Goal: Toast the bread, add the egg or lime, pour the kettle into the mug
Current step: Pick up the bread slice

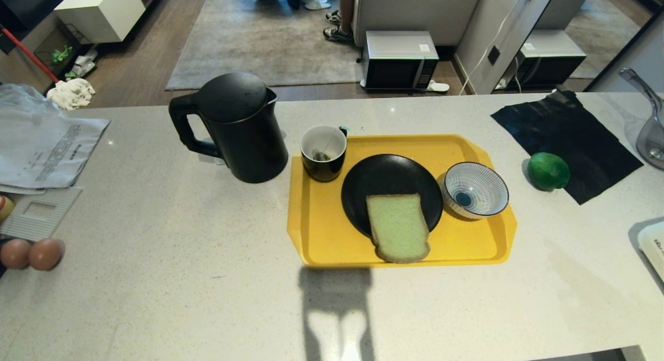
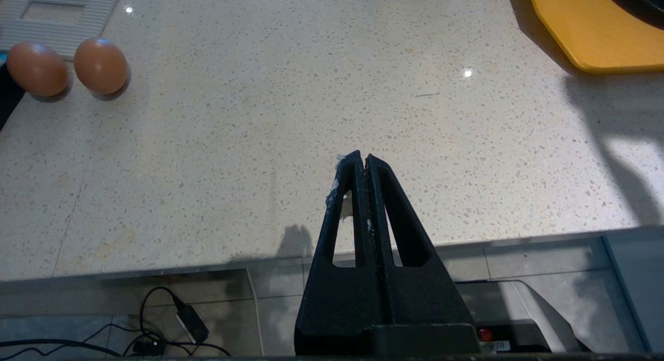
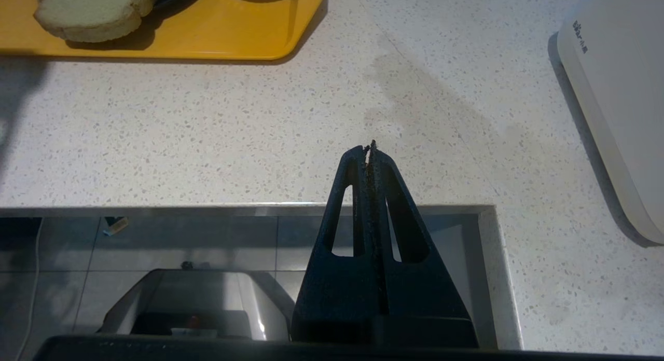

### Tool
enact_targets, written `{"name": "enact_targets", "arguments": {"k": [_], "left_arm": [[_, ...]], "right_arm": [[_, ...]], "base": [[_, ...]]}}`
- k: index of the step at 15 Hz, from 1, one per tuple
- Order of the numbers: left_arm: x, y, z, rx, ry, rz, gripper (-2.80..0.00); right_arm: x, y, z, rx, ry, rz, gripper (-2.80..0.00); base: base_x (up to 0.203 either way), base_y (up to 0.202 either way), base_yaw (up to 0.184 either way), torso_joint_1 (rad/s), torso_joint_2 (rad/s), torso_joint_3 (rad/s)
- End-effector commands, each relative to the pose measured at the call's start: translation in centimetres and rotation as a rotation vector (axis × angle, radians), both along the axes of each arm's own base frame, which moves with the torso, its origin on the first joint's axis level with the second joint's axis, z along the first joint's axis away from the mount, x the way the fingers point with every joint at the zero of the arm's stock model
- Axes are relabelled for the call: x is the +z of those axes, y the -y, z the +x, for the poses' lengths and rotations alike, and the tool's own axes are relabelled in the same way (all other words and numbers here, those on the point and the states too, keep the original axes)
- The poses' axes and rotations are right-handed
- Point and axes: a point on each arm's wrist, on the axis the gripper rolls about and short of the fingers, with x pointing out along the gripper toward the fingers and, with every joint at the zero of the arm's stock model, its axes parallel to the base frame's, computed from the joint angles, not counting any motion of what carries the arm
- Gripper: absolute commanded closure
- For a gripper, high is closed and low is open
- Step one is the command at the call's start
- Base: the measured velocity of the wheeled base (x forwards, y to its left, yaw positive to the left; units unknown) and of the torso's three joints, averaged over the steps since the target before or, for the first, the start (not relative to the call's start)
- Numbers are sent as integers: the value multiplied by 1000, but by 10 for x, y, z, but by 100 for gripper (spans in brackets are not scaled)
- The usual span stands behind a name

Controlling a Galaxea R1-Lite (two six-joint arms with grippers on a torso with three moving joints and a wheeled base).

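Tabletop [image 1: 181,278]: pale speckled stone, carrying every item; its near edge lies just under both claws, so anything dragged toward the robot could drop to the floor. Tray [image 1: 321,236]: yellow, at centre; a sideways nudge would shift all it carries. Kettle [image 1: 236,127]: tall black jug, lid on, just left of the tray, handle pointing left; judged heavy and top-loaded, it could tip or slop if lifted off-balance, and the pour may overshoot the narrow mug. Plate [image 1: 389,182]: black, on the tray. Bread [image 1: 398,227]: pale green slice, half on the plate and overhanging onto the tray; soft, liable to crush or tear under a hard pinch. No toaster can be identified with certainty. Bowl [image 1: 474,189]: blue-striped, on the tray right of the plate. Mug [image 1: 323,152]: black, teabag inside, at the tray's far left corner, close beside the kettle; easily knocked. Lime [image 1: 548,171]: on the tabletop right of the tray, touching a black cloth [image 1: 568,143]; round, may roll. Two brown eggs [image 1: 30,253]: far left edge; fragile, and whether either is the speckled one cannot be told. Left claw [image 2: 362,157]: clenched, empty, above the near edge. Right claw [image 3: 367,149]: clenched, empty, likewise parked.
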Motion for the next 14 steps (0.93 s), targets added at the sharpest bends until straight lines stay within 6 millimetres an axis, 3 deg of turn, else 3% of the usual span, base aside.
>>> {"name": "enact_targets", "arguments": {"k": [1, 14], "left_arm": [[-5, 0, 1, -1, -14, 0, 0], [-5, 0, 1, -1, -14, 0, 0]], "right_arm": [[0, 0, 0, 0, -1, 0, 0], [0, 0, 0, 0, 0, 0, 0]], "base": [[0, 0, 0, 0, 0, 0], [0, 0, 0, 0, 0, 0]]}}
